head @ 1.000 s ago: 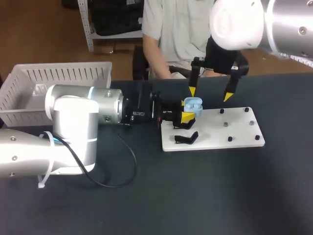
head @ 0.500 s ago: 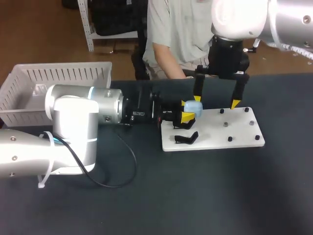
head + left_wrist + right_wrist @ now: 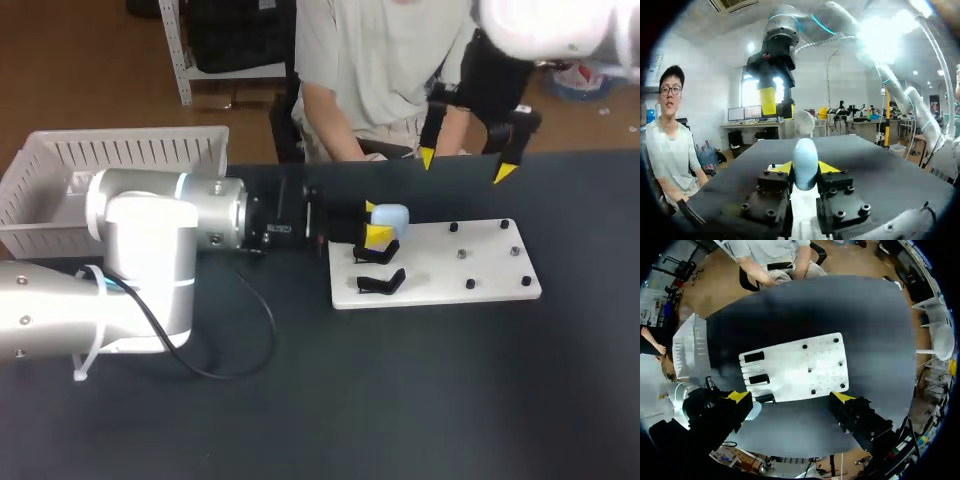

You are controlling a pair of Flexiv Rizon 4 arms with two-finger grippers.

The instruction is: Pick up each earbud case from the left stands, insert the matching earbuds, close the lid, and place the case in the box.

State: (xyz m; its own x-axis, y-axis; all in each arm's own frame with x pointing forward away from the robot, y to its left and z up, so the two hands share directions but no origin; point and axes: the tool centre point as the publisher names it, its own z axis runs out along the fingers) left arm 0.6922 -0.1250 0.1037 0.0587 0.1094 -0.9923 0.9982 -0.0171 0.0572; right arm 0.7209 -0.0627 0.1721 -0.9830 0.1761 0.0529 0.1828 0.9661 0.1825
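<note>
A light blue earbud case (image 3: 389,217) with its lid down sits between the yellow fingertips of my left gripper (image 3: 376,234), which is shut on it just over the left end of the white board (image 3: 480,272). The left wrist view has the case (image 3: 805,162) upright in that grip (image 3: 805,169). My right gripper (image 3: 466,165) hangs open, high above the table's far edge and apart from the case. From there, the right wrist view looks down past its open fingers (image 3: 790,396) on the board (image 3: 805,365) and on the case (image 3: 754,410).
Two black stands (image 3: 381,282) show on the board's left part and small black pegs (image 3: 461,254) on its right part. A white slatted basket (image 3: 120,160) stands at the far left, behind my left arm. A black cable (image 3: 240,340) loops on the table.
My right gripper has risen from around the case and drawn back to the right. The case's lid, up a second ago, is now down. The left arm moved slightly to the left.
</note>
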